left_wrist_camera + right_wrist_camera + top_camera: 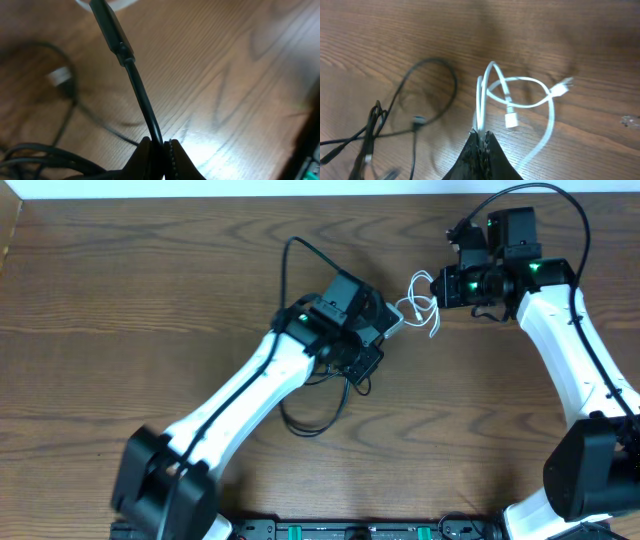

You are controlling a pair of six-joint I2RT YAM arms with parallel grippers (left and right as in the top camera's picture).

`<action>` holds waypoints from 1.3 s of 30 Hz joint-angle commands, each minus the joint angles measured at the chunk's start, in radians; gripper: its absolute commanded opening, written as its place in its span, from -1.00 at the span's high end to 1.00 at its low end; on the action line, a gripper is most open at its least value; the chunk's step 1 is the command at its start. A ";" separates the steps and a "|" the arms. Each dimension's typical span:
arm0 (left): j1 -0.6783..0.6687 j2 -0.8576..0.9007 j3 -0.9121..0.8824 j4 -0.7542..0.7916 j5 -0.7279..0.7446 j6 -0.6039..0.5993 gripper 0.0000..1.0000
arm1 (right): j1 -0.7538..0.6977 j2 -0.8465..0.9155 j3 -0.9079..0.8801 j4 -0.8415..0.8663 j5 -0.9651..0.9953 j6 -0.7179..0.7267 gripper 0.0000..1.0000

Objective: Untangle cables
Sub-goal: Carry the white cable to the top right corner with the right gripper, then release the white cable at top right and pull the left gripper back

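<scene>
Table [120,300], left arm [250,385] over black cable [142,95], white cable [510,120]

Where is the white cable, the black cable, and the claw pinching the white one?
white cable [510,120]: right wrist view, on its loose plug end.
black cable [142,97]: left wrist view, on the cord below its plug.
right gripper [481,133]: right wrist view, between its fingertips.

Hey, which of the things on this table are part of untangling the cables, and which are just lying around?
Part of the job:
black cable, pinched in the left jaws
white cable, pinched in the right jaws

Just there:
wooden table
the right arm's own thick black wire
</scene>
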 commanded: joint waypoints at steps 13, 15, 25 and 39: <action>0.037 -0.008 0.007 -0.008 -0.109 -0.061 0.85 | -0.113 -0.001 0.035 0.198 0.202 0.017 0.98; 0.036 -0.005 0.007 -0.009 -0.109 -0.061 0.85 | -0.164 -0.001 0.056 0.242 0.248 0.017 0.98; 0.036 -0.005 0.007 -0.013 -0.109 -0.069 0.85 | -0.397 0.023 0.074 0.570 0.572 0.028 0.98; 0.036 -0.005 0.007 -0.011 -0.109 -0.117 0.85 | -0.592 0.468 0.586 0.167 0.388 0.013 -0.92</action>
